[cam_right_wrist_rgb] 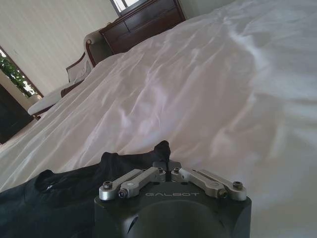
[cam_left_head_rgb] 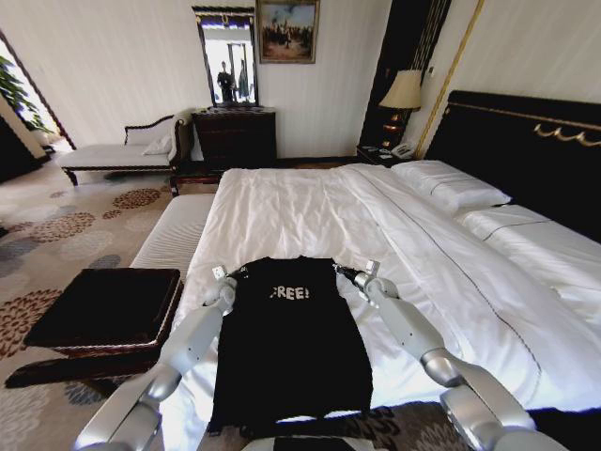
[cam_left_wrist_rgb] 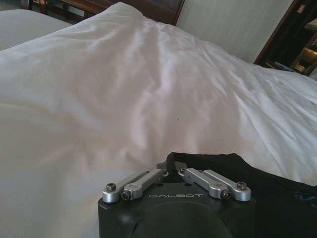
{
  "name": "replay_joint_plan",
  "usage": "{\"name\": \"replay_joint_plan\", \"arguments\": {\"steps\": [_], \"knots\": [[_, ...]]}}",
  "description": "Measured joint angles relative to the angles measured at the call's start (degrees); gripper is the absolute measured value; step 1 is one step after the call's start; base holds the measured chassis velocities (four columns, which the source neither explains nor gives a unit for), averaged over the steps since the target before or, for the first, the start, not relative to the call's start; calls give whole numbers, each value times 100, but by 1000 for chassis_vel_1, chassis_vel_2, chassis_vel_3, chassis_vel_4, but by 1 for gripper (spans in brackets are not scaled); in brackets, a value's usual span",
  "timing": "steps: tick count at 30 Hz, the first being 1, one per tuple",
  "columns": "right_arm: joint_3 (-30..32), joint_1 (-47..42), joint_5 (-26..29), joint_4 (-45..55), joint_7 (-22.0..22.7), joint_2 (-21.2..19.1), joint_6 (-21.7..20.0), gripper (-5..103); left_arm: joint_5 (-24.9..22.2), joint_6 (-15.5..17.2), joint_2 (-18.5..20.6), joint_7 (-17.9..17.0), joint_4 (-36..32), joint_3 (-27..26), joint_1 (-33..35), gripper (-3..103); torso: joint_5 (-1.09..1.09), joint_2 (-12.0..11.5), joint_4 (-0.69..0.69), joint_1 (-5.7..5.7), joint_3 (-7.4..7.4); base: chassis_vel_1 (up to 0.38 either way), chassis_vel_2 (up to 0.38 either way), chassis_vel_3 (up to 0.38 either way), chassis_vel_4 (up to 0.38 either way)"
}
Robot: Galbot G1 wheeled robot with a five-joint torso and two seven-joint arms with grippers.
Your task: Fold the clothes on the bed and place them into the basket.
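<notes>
Lying flat on the near part of the very large bed with white duvet and tall black headboard (cam_left_head_rgb: pixel 310 202), the black sleeveless shirt (cam_left_head_rgb: pixel 291 352) has its white "FREE!" lettering reading upright across the chest in the head view, with the hem hanging over the bed's near edge. Left claw (cam_left_head_rgb: pixel 228 277) sits at the shirt's left shoulder corner; in the left wrist view the left claw (cam_left_wrist_rgb: pixel 172 171) has its silver fingers drawn together, clenched on a fold of the black fabric (cam_left_wrist_rgb: pixel 233 166). Right claw (cam_left_head_rgb: pixel 348 274) sits at the opposite shoulder corner; in the right wrist view the right claw (cam_right_wrist_rgb: pixel 170 168) is likewise clenched on a raised peak of the shirt (cam_right_wrist_rgb: pixel 74 186), the rest of the cloth trailing off along the duvet (cam_right_wrist_rgb: pixel 198 84). "GALBOT" is printed in pale letters on the black housing of both wrists. Shallow square basket with brown wicker sides and black lining (cam_left_head_rgb: pixel 103 305) stands on the patterned carpet just beside the bed on the robot's left, near the white-cushioned bench (cam_left_head_rgb: pixel 174 235) at the bed's side. White pillows (cam_left_head_rgb: pixel 451 186) lie against the headboard, well apart from the shirt.
</notes>
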Motion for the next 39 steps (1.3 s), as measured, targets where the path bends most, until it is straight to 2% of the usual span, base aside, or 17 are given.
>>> {"name": "replay_joint_plan", "arguments": {"steps": [7,12,19,20,25,30,39], "knots": [[-2,-44,56,161,43,-66,-20,0,34,-38,67,-4,-46,27,-4,2,0,0,1,0,0,0,0,0,0],[6,-101,125,546,154,-270,-50,0,90,-173,199,-7,-236,36,-26,2,1,0,0,0,0,0,0,0,0],[-66,172,228,809,362,-412,-43,0,-4,-266,375,30,-377,231,-431,2,-1,0,1,-1,0,0,0,0,0],[-201,429,241,725,428,-373,-11,0,-47,-269,385,15,-278,316,-715,2,0,0,0,-1,1,0,0,0,0],[-382,881,217,374,530,-186,90,0,-113,-269,359,12,-10,498,-1184,2,1,0,3,0,1,0,0,0,0],[-525,1324,133,14,570,-68,175,0,-124,-267,152,77,538,648,-1688,2,0,-1,0,0,1,0,0,0,0],[-745,1743,38,-378,568,132,293,0,-145,-269,-58,175,1036,818,-2105,2,0,0,1,1,0,0,0,0,0]]}}
